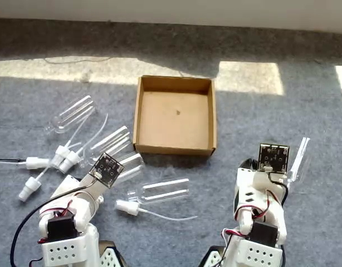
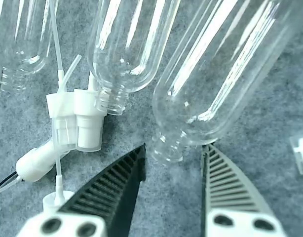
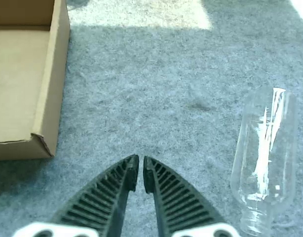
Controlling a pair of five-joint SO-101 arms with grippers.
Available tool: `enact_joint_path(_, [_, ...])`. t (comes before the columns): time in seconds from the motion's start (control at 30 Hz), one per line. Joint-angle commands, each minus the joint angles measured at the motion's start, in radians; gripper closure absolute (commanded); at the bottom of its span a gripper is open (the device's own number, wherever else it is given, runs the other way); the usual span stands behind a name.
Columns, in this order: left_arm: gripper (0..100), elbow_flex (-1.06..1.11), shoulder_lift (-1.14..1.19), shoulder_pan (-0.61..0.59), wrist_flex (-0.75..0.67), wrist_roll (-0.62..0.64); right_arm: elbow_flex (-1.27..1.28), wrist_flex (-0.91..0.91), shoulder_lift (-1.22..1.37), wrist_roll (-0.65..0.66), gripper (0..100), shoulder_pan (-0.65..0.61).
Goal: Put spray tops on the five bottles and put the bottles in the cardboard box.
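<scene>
Several clear bottles lie uncapped on the grey carpet. My left gripper [image 2: 173, 150] is open, and the threaded neck of one bottle [image 2: 215, 74] lies between its fingertips, untouched. A second bottle [image 2: 132, 44] and a third [image 2: 18, 39] lie beside it, with white spray tops [image 2: 82, 121] at the second one's neck. Another bottle [image 1: 160, 190] lies in front of the cardboard box [image 1: 136, 117], with a spray top [image 1: 129, 207] close by. My right gripper [image 3: 140, 165] is shut and holds nothing, and a lone bottle [image 3: 265, 158] lies beside it.
The box wall [image 3: 55, 89] stands off to one side of my right gripper, with open carpet between. More spray tops [image 1: 34, 162] and a bottle [image 1: 71, 114] lie at the far left. A black cable [image 1: 4, 161] runs along the left edge.
</scene>
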Motion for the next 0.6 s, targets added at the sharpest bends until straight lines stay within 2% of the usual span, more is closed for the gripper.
enact_joint_path(0.0, [82,0.019,-0.004,0.002,0.055,-0.012,0.128,0.004,-0.008,0.008,99.3,0.018])
enact_joint_path(0.1, [82,0.019,-0.004,0.002,0.055,-0.012,0.128,0.001,-0.012,0.048,99.3,0.097])
enact_joint_path(0.2, [82,0.019,-0.004,0.002,0.055,-0.012,0.128,-0.004,-0.012,0.175,99.3,0.168])
enact_joint_path(0.4, [82,0.019,-0.004,0.002,0.055,-0.012,0.002,-0.002,-0.002,0.407,99.1,0.22])
enact_joint_path(0.57, [82,0.019,-0.004,0.002,0.055,-0.012,-0.163,-0.004,0.002,0.477,99.1,0.335])
